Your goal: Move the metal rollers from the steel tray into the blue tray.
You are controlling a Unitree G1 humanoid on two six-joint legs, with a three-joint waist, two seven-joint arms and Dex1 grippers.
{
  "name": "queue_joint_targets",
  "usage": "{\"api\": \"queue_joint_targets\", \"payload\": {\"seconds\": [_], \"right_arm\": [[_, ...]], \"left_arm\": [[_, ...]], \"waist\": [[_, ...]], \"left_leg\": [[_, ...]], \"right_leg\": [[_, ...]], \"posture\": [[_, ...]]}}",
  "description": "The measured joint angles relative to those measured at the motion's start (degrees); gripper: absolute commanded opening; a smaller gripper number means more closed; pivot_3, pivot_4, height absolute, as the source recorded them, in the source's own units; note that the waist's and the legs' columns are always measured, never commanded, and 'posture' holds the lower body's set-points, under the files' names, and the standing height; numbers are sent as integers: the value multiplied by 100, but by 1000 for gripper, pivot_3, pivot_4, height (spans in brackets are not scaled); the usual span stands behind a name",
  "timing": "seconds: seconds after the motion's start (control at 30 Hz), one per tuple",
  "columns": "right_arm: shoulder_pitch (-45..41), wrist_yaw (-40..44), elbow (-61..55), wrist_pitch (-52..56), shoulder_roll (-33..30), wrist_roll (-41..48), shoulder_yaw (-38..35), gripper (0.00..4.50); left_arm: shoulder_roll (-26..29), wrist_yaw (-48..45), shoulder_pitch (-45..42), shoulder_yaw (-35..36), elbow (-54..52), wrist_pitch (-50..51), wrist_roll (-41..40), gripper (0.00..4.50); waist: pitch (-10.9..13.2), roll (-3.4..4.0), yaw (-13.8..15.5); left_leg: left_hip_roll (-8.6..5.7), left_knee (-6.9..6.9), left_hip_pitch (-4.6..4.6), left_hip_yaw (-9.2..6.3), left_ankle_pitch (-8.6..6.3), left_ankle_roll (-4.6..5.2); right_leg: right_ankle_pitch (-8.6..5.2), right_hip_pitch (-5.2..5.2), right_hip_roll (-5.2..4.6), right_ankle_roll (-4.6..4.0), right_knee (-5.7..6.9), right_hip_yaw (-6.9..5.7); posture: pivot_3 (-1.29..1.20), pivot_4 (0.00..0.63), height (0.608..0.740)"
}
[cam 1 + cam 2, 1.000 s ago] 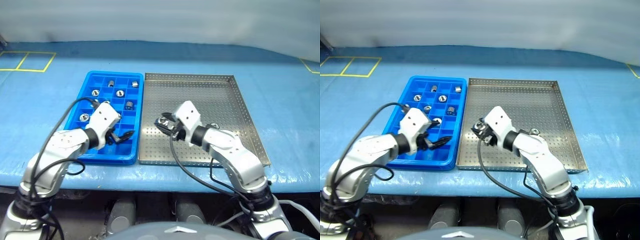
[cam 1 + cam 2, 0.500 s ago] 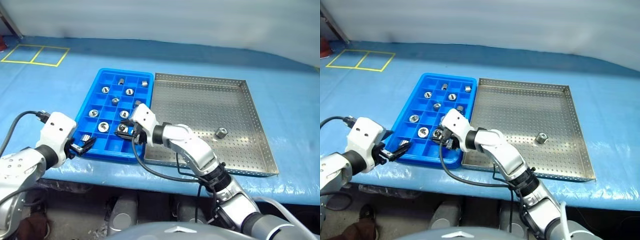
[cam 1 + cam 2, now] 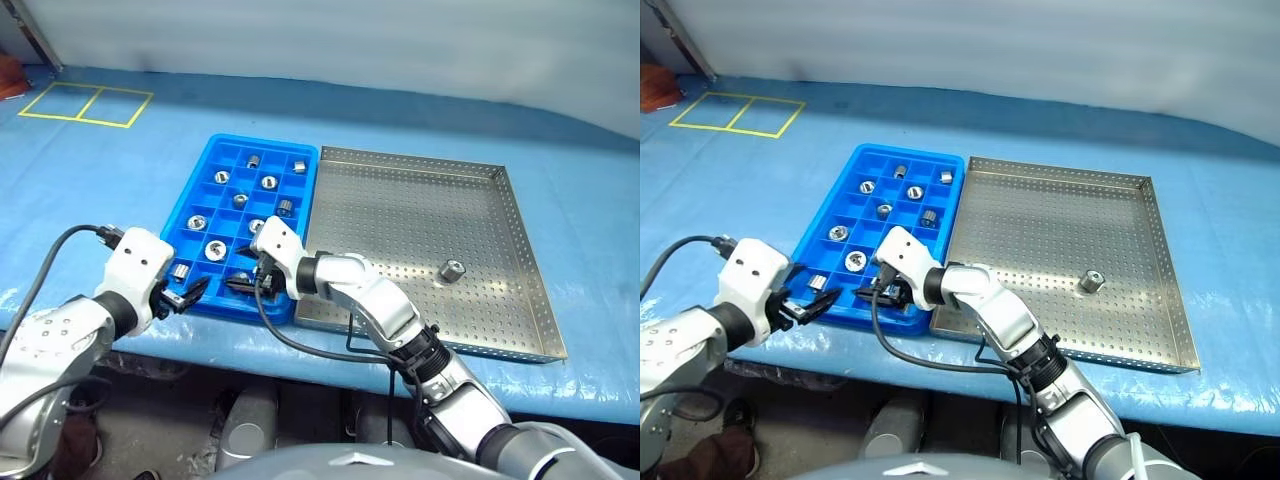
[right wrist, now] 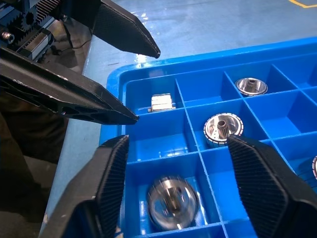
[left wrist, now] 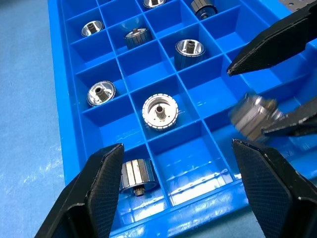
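Blue tray (image 3: 300, 190) sits on the blue-covered bench (image 3: 120, 170), touching the left side of the steel tray (image 3: 520, 260), and holds several rollers (image 3: 216, 249) in separate compartments. One roller (image 3: 452, 270) is alone on the steel tray's perforated floor, toward its right side. Right gripper (image 3: 240, 285) reaches leftward over the blue tray's near edge with its fingers apart, and left gripper (image 3: 192, 293) is just beside the tray's near-left corner, fingers also spread.
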Motion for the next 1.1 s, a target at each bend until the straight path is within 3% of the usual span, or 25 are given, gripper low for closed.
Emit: {"api": "queue_joint_targets", "payload": {"seconds": [0.2, 0.37, 0.63, 0.9, 1.1], "right_arm": [[218, -232, -231, -155, -68, -67, -195, 3990], [484, -735, -1042, -25, -702, -294, -875, 3990], [1324, -1372, -2066, 804, -1577, -454, -2028, 3990], [1916, -2113, -2452, 1538, -1569, -556, -2988, 3990], [2075, -2337, -2295, 1709, -1327, -427, -3224, 3990]], "left_arm": [[-148, 20, -358, -364, 157, -149, -25, 3793], [-588, 18, -961, -1192, 493, -532, -42, 3793], [-1132, -220, -1821, -2548, 1546, -1271, 55, 3793], [-1513, -753, -2592, -3485, 2634, -1959, 234, 3793], [-1632, -1140, -2910, -4005, 3013, -2229, 332, 3793]], "waist": [[0, 0, 3], [-1, -2, 9], [-3, 1, -243], [-6, 6, -650], [-8, 10, -838]], "left_leg": [[-1, -1, -3, 1, 1, -2], [-6, 12, -8, 5, 1, -3], [-6, 18, -38, 13, 2, -1], [-9, 45, -63, 15, 1, 3], [-8, 49, -59, 18, 2, 6]], "right_leg": [[0, -1, -2, -1, 0, 0], [3, 4, -9, 6, -6, 1], [7, -27, -8, 11, -1, 11], [17, -44, -5, 26, 6, 20], [19, -43, -2, 29, 14, 27]], "posture": [[300, 150, 740], [220, 150, 740], [60, 150, 740], [-11, 150, 740], [-20, 150, 740]]}}
